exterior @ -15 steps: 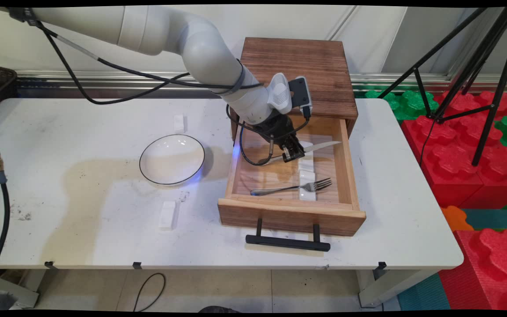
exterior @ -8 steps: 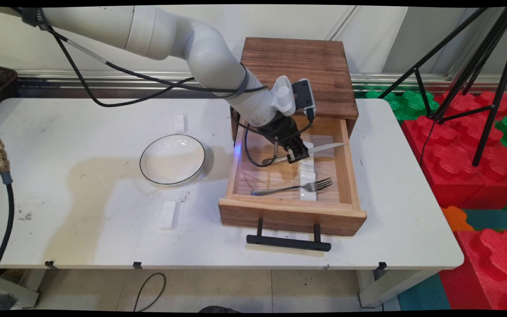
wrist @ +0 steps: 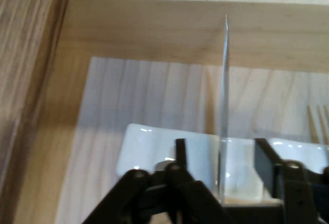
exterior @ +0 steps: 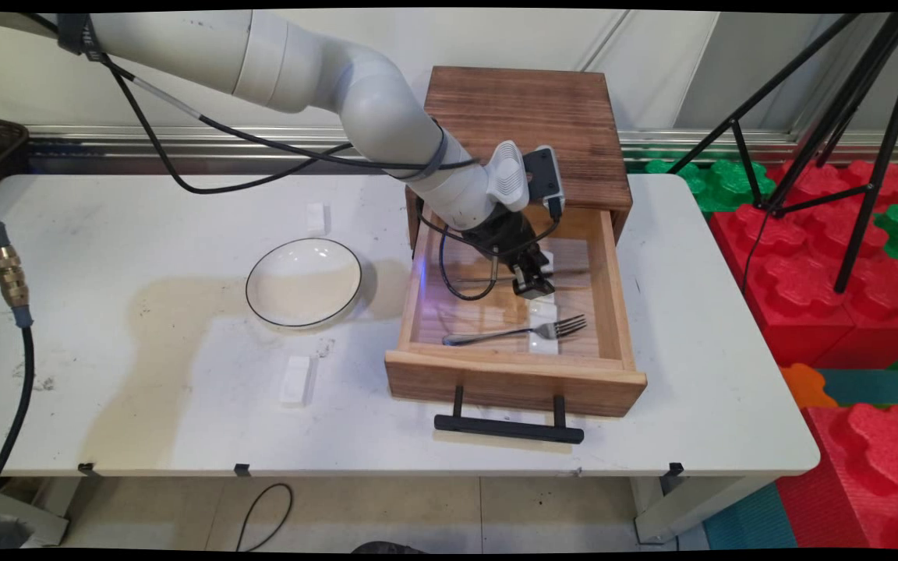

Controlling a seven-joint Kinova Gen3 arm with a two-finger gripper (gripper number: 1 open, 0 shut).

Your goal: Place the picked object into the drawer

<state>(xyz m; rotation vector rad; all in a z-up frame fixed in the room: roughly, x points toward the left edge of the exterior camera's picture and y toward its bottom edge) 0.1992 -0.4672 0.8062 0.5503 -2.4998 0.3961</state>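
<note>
Robot lab: Kinova arm (exterior: 355, 86) at white table (exterior: 145, 389), camera tripod (exterior: 846, 117), foam blocks (exterior: 807, 257).

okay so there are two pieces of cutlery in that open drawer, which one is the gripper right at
The knife, lying across the drawer toward its back, under the gripper. In the hand view its blade runs between the open fingers. The fork lies apart, nearer the drawer's front.

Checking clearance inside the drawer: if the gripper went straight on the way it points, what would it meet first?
Probably the knife standing between its open fingers, then the white rest just beyond; depth is unclear.
</note>
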